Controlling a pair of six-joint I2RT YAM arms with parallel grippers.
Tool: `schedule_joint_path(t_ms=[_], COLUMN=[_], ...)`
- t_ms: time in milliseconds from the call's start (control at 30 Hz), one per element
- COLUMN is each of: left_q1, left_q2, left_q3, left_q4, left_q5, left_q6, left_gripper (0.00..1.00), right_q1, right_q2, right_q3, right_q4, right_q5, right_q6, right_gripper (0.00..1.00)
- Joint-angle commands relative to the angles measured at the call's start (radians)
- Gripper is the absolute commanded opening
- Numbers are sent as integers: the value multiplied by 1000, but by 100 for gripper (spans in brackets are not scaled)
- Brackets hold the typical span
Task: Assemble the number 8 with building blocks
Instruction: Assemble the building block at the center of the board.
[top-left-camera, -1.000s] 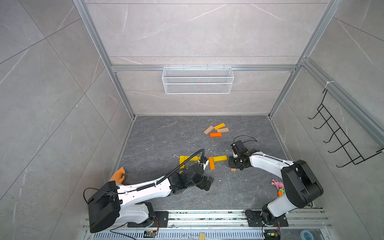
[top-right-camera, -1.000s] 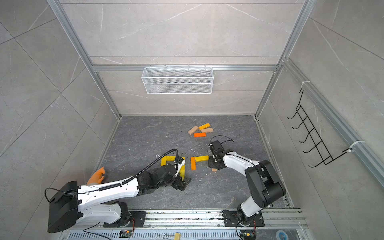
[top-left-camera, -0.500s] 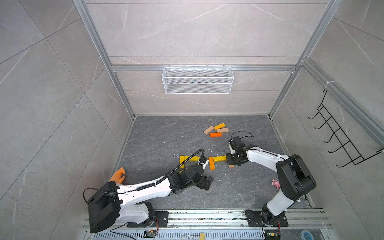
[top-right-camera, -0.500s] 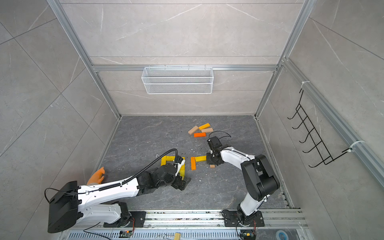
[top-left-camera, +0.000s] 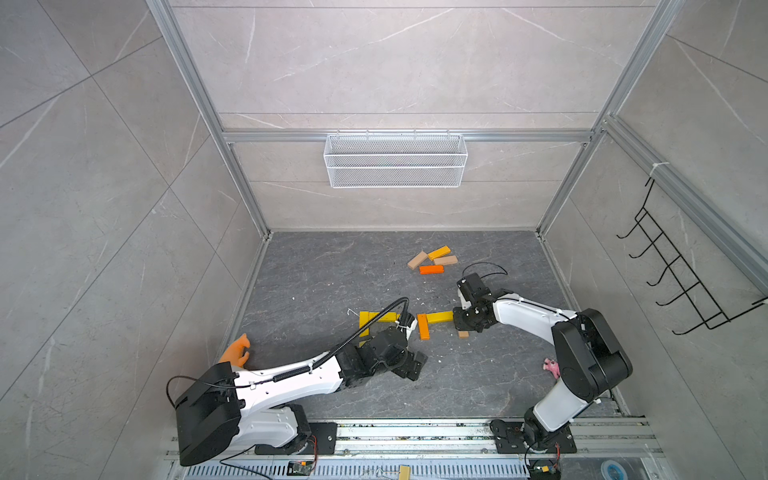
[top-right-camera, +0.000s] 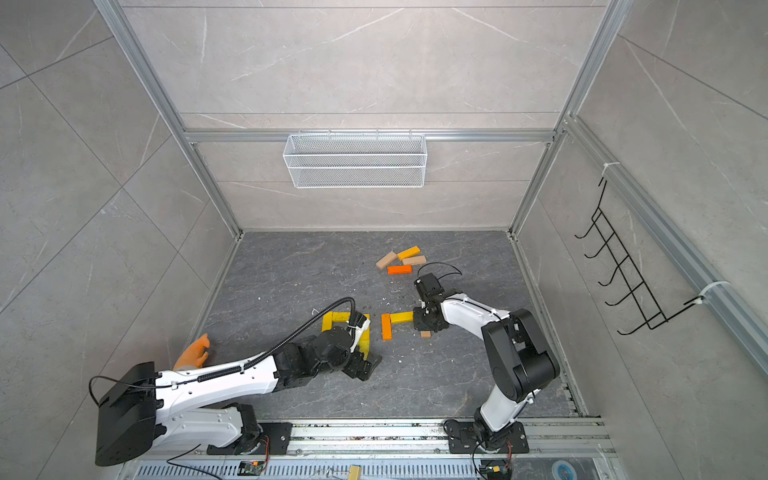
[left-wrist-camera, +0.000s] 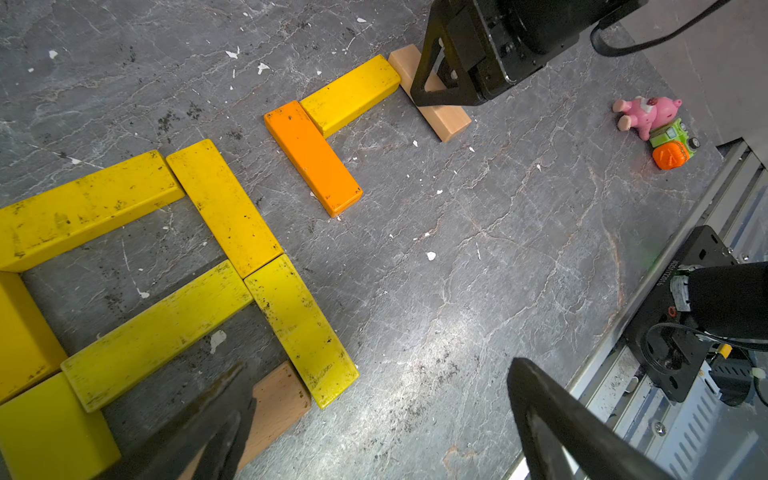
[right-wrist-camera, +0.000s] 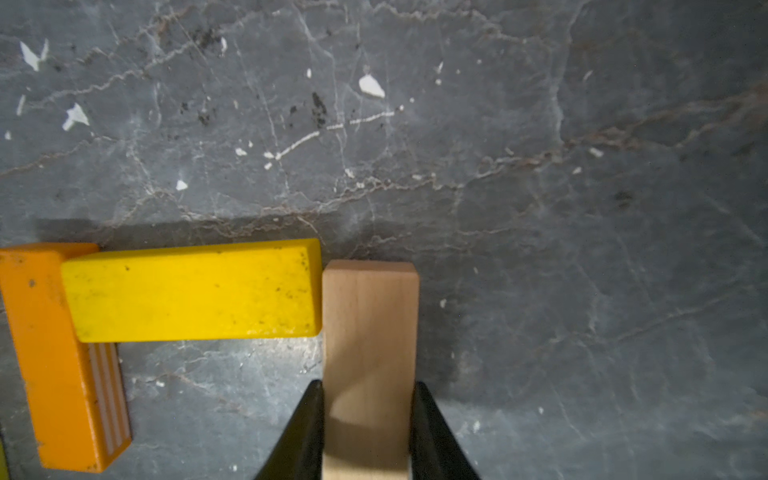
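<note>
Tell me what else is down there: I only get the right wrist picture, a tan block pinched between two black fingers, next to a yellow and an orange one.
Observer: Past your tan block and the orange block, yellow blocks lie in a bigger figure with one closed square.
Operator: Any spares?
Observer: Four loose blocks sit together nearer the back wall.
Operator: And the other arm?
Observer: The left gripper hangs open and empty by that yellow figure's near end.
</note>
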Motion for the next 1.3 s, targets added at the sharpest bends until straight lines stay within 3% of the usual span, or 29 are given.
schedule_joint_path(t_ms=[0, 1267], left_q1=[6, 6], left_q2=[-23, -17], left_q3=[-3, 1], left_q4=[43, 48], left_q5=[15, 23], left_q6=[-14, -10], left_gripper=[97, 97], right_q1=[-3, 27], right_q2=[7, 54], right_q3=[28, 65], right_q4=[-30, -66], right_q5=[-19, 39], right_q6=[-21, -13], right_gripper=[28, 33])
